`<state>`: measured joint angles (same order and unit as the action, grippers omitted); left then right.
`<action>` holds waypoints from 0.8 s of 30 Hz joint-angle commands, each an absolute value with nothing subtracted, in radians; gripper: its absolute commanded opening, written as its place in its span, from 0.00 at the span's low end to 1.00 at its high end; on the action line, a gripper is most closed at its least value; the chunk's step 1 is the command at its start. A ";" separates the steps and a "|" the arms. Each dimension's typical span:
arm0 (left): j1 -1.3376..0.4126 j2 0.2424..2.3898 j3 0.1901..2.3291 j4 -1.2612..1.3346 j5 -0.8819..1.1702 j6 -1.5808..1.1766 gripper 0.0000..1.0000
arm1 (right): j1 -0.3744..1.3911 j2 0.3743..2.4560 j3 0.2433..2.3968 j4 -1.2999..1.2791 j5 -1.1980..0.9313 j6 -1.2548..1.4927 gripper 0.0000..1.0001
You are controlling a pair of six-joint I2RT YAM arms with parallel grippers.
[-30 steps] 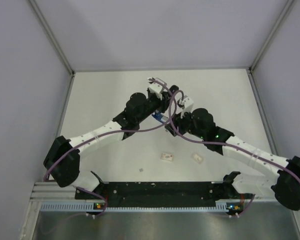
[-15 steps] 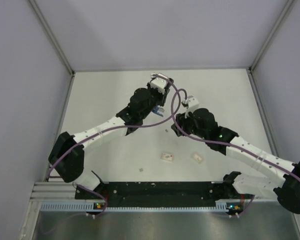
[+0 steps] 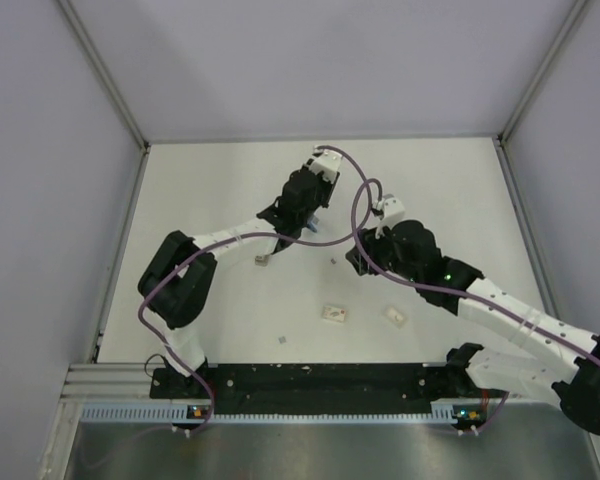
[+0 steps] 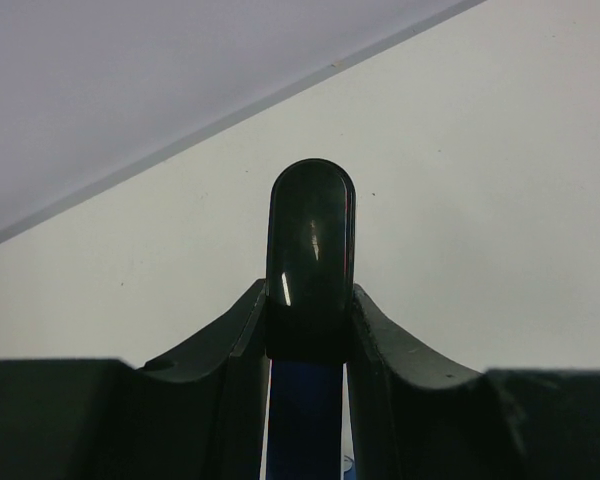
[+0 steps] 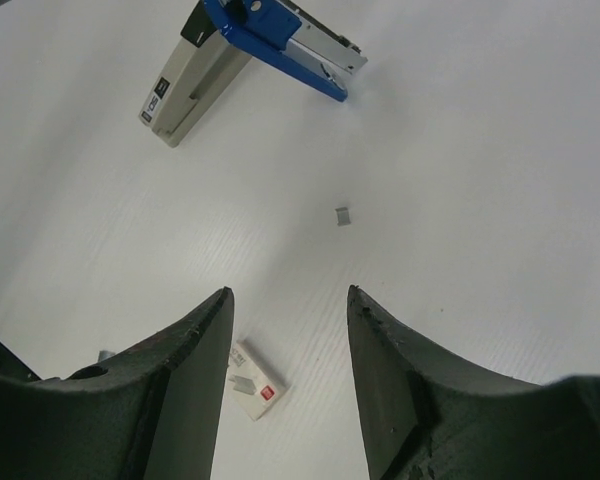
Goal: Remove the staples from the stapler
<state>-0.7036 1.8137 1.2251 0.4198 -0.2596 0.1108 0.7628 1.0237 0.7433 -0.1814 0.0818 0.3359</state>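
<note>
My left gripper (image 4: 310, 290) is shut on the blue stapler (image 4: 305, 420). The stapler's dark rounded end (image 4: 311, 240) sticks out past the fingertips. In the top view the left gripper (image 3: 302, 213) holds the stapler (image 3: 311, 229) at the table's middle back. In the right wrist view the stapler (image 5: 275, 40) is spread open in a V, with the blue arm and metal magazine apart from a grey-beige base (image 5: 190, 90). My right gripper (image 5: 288, 292) is open and empty, apart from the stapler and to its near right (image 3: 356, 257).
A small grey staple piece (image 5: 342, 216) (image 3: 333, 262) lies on the table ahead of the right fingers. A white staple box (image 5: 252, 385) lies nearer (image 3: 334, 314), and a second small box (image 3: 394, 316) is to its right. Another grey bit (image 3: 263, 262) lies left.
My right gripper has moved only slightly to the right. My left arm has folded and turned while still holding the stapler. Small grey pieces now show on the table.
</note>
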 commanded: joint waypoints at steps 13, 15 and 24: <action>-0.699 1.746 1.063 0.420 -0.383 -0.072 0.00 | 0.767 1.025 0.710 -0.107 0.040 0.342 0.50; -0.698 1.744 1.051 0.414 -0.394 -0.077 0.00 | 0.765 1.028 0.707 -0.103 0.037 0.344 0.50; -0.687 1.824 1.156 0.279 -0.393 -0.074 0.00 | 0.765 1.022 0.703 -0.109 0.031 0.345 0.50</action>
